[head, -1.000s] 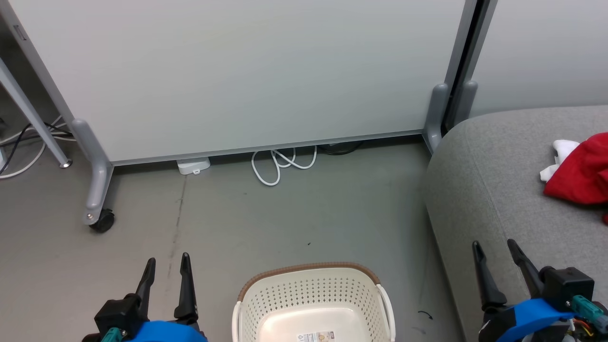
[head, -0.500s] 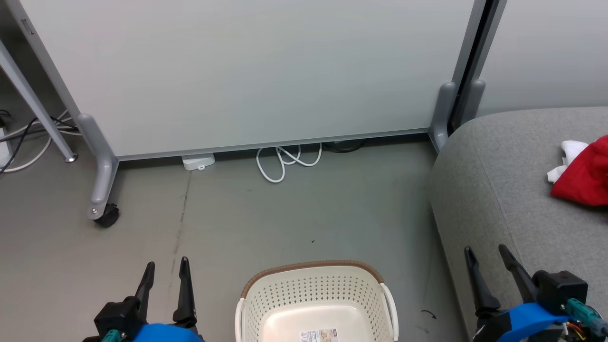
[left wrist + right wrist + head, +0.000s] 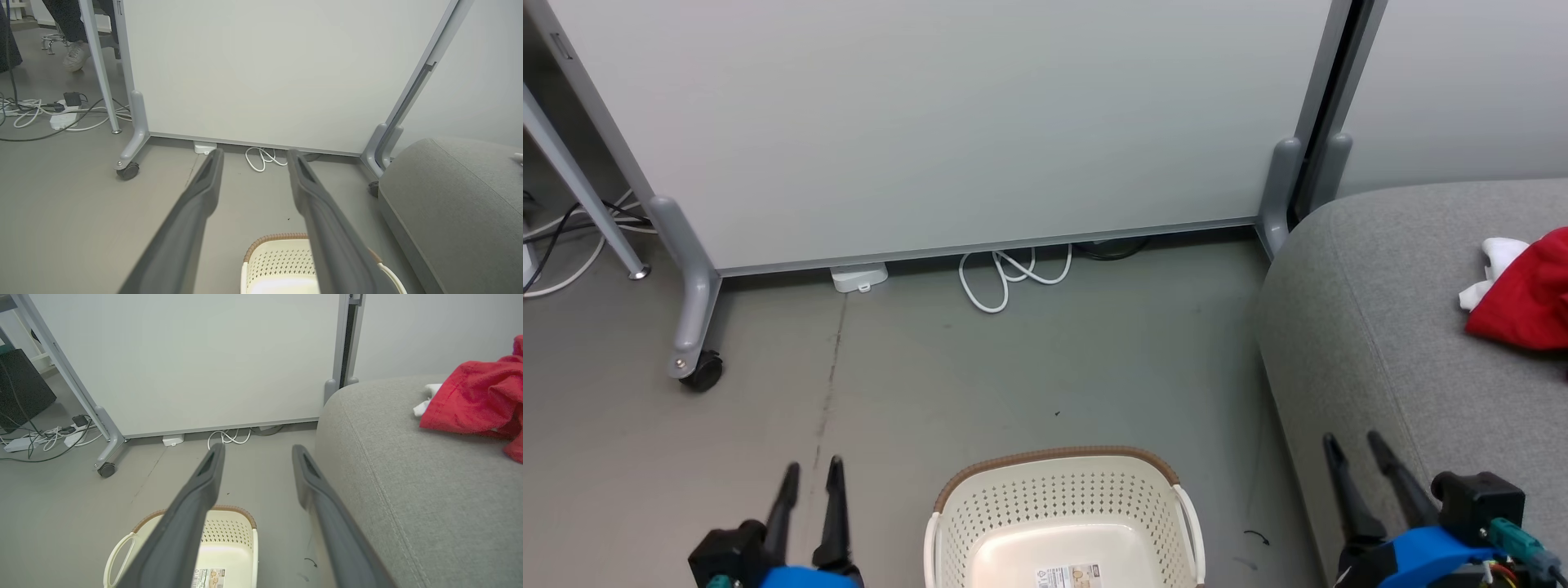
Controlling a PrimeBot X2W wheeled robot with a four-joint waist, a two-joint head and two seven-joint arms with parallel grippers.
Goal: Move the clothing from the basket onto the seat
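My left end effector [image 3: 813,467] and right end effector [image 3: 1352,439] hang released and empty, flanking the basket [image 3: 1054,498]; clothing [image 3: 1523,298] lies on the sofa [image 3: 1380,327].

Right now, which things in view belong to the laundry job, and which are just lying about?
Job:
- red clothing, lying on the seat
- basket, no clothing in the part that shows
- grey seat

Lying about:
- white cable coiled on the floor
- white box under the panel edge
- wheeled partition
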